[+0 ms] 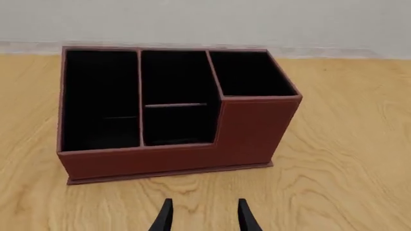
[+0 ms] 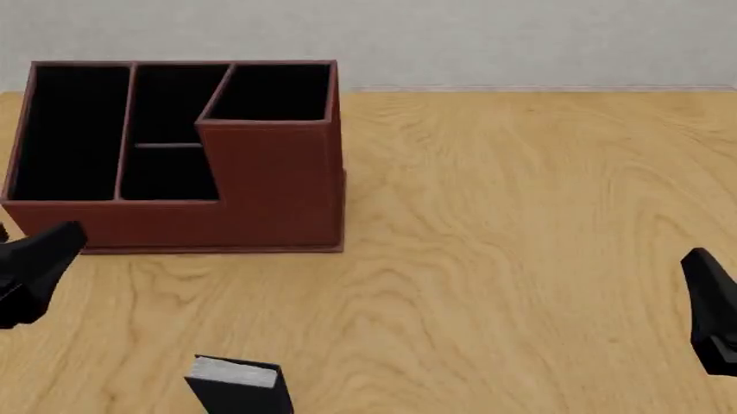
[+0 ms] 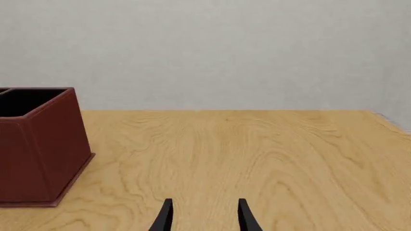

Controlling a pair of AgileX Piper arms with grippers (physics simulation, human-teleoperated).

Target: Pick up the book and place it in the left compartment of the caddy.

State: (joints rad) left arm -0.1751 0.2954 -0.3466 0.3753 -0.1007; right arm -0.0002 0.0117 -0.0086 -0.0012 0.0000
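The reddish-brown caddy (image 2: 271, 185) stands at the far left of the table, with its taller square section on its right end. Its long left compartment (image 2: 67, 129) is black-lined and holds nothing. The caddy also shows in the left wrist view (image 1: 247, 134) and in the right wrist view (image 3: 38, 149). The small black book (image 2: 238, 385) stands upright near the front edge, grey-white page edges up. My left gripper (image 1: 202, 216) is open and empty, in front of the caddy. My right gripper (image 3: 202, 216) is open and empty over bare wood at the right.
The wooden table (image 2: 519, 216) runs back to a pale wall. The left arm (image 2: 34, 267) sits at the left edge and the right arm (image 2: 714, 310) at the right edge of the front view.
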